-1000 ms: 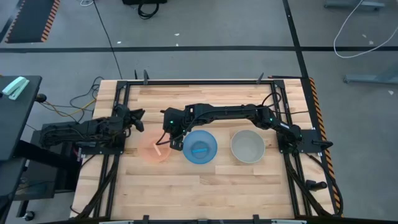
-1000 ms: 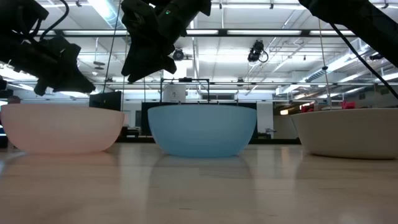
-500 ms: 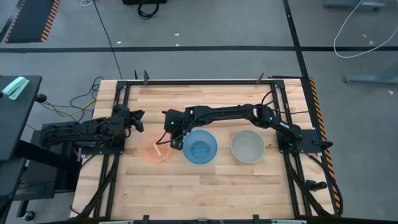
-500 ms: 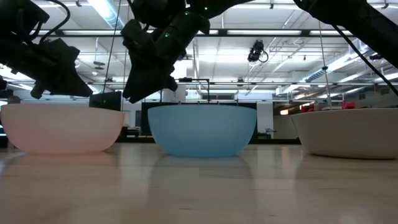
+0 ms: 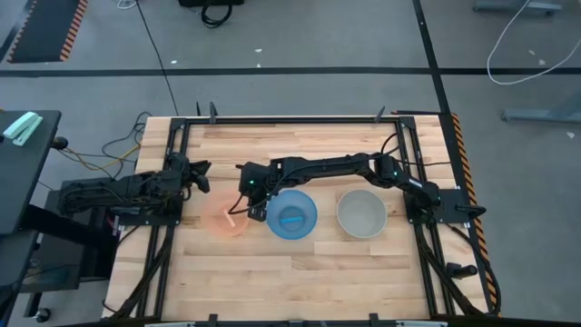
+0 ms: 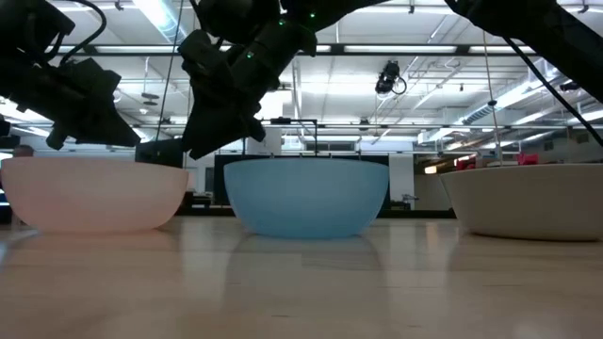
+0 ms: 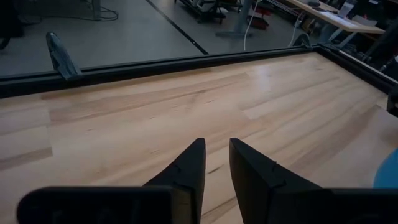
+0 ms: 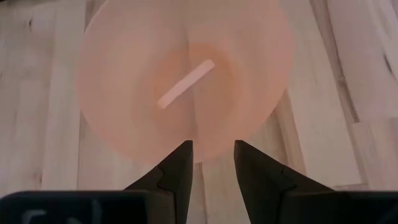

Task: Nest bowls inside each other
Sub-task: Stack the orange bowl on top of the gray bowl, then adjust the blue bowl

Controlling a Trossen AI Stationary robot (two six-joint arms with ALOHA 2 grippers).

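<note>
Three bowls stand in a row on their bases on the wooden table: the pink-orange bowl [image 5: 225,222] [image 6: 94,193], the blue bowl [image 5: 292,216] [image 6: 306,198] and the grey-white bowl [image 5: 361,213] [image 6: 537,202]. My right gripper [image 5: 248,200] [image 6: 200,146] reaches across the table and points down, just above the pink bowl's rim on the side facing the blue bowl. In the right wrist view the pink bowl [image 8: 186,62] lies below my open right gripper [image 8: 211,152]. My left gripper [image 5: 203,177] [image 7: 216,152] waits off the pink bowl's far left, with a small gap between its fingers.
A black metal frame [image 5: 290,119] borders the table top. The right arm's links [image 5: 336,165] stretch over the table beyond the blue bowl. Bare wood lies on the near side of the bowls [image 5: 300,272] and along the far edge [image 7: 186,93].
My right gripper has come down a little and shifted slightly toward the pink bowl. The bowls and the left arm have stayed where they were.
</note>
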